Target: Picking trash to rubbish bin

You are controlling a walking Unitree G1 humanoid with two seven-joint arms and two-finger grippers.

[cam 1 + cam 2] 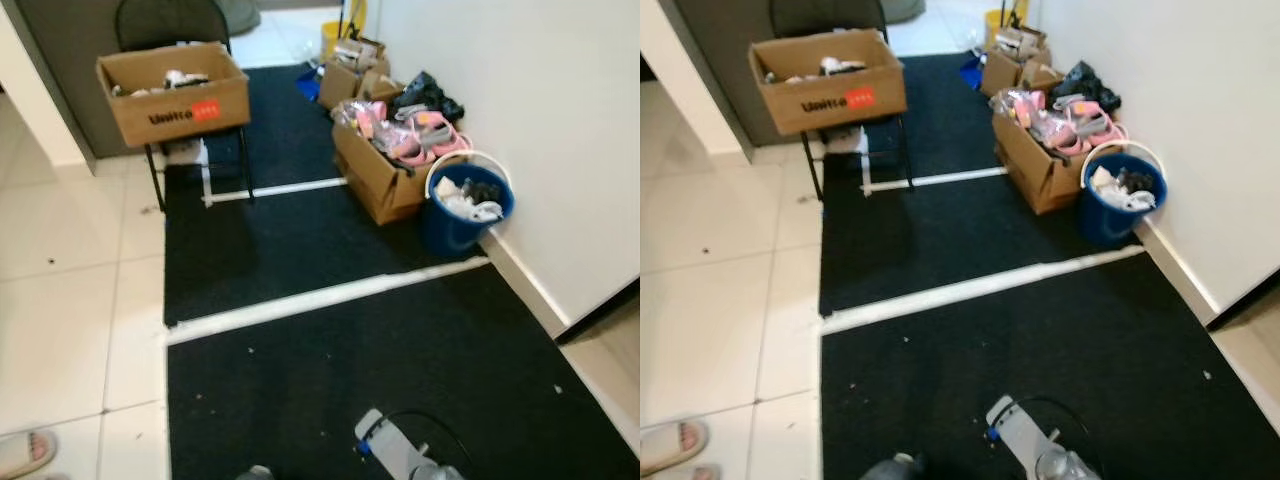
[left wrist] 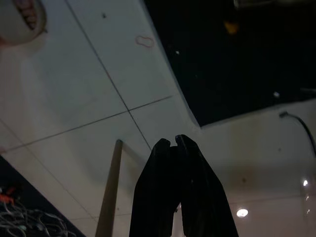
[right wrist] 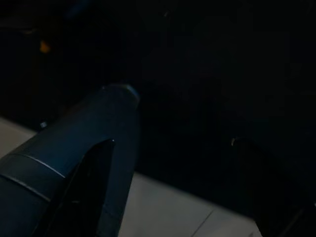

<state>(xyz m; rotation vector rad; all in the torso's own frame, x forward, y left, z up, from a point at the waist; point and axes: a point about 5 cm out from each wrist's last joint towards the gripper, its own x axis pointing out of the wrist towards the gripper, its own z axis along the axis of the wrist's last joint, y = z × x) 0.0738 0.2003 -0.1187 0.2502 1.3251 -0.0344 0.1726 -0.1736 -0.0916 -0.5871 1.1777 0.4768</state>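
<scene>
The rubbish bin is a blue bucket (image 1: 448,228) with a white rim, standing against the right wall and holding white and dark trash (image 1: 472,200). It is ahead of me on the right, across the black mat (image 1: 300,240). My right arm (image 1: 400,455) is low at the bottom of the eye views. In the dark right wrist view, a dark cylindrical bottle (image 3: 84,148) lies along the right gripper's fingers (image 3: 94,192), which stand wide open. My left gripper (image 2: 173,140) hangs shut and holds nothing, over white floor tiles beside the mat's edge.
A brown cardboard box (image 1: 175,95) rests on a black chair at the back left. More open boxes (image 1: 385,175) with pink items line the right wall beyond the bucket. White tape strips (image 1: 320,298) cross the mat. A person's sandalled foot (image 1: 25,452) stands on the tiles at lower left.
</scene>
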